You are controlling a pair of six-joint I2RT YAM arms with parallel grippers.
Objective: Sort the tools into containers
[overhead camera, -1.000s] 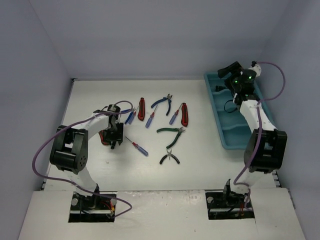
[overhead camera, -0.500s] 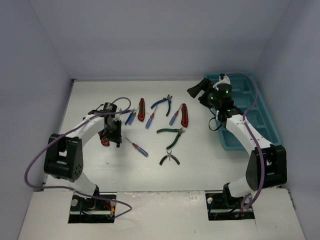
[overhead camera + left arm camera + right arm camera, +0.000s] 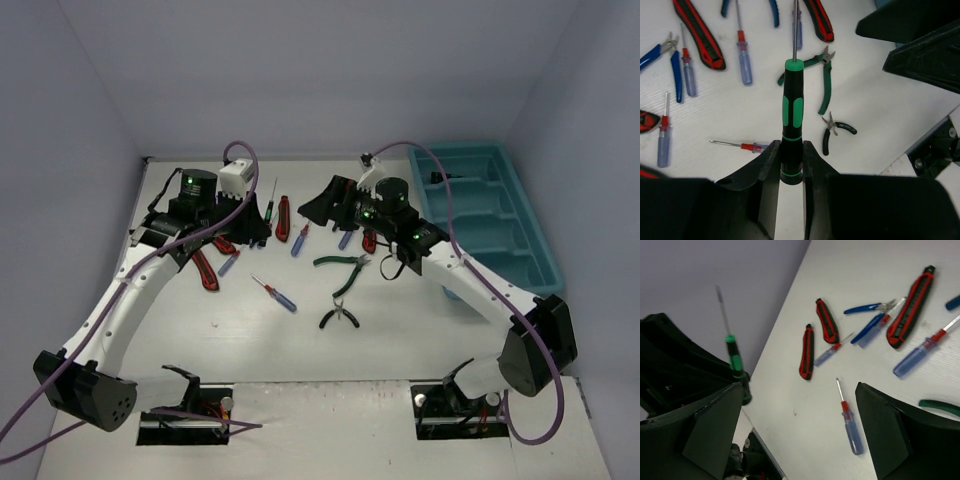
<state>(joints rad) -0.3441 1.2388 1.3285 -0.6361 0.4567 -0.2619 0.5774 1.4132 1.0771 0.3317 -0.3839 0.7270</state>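
White bench (image 3: 420,330). Teal tray (image 3: 500,240) sits far R, well apart from both arms' ends. R tool (image 3: 799,405) is over mid-bench, jaws wide apart, nothing btwn. L tool (image 3: 790,160) is clamped on the butt of the green-black screwdriver (image 3: 792,107), held clear of the bench w/ shaft pointing fwd. Lying loose beneath: green pliers (image 3: 824,75), small black pliers (image 3: 832,131), red-blue screwdriver (image 3: 747,146).

From my station I see the green-banded screwdriver (image 3: 792,115), its handle black with bright green rings. The utility knives (image 3: 697,32) are red with black. The slim screwdrivers (image 3: 744,62) have translucent blue handles and red collars. I count blue pliers (image 3: 676,70), green pliers (image 3: 826,90) and black pliers (image 3: 832,129). The tray (image 3: 495,215) is teal and the table (image 3: 400,330) is white.
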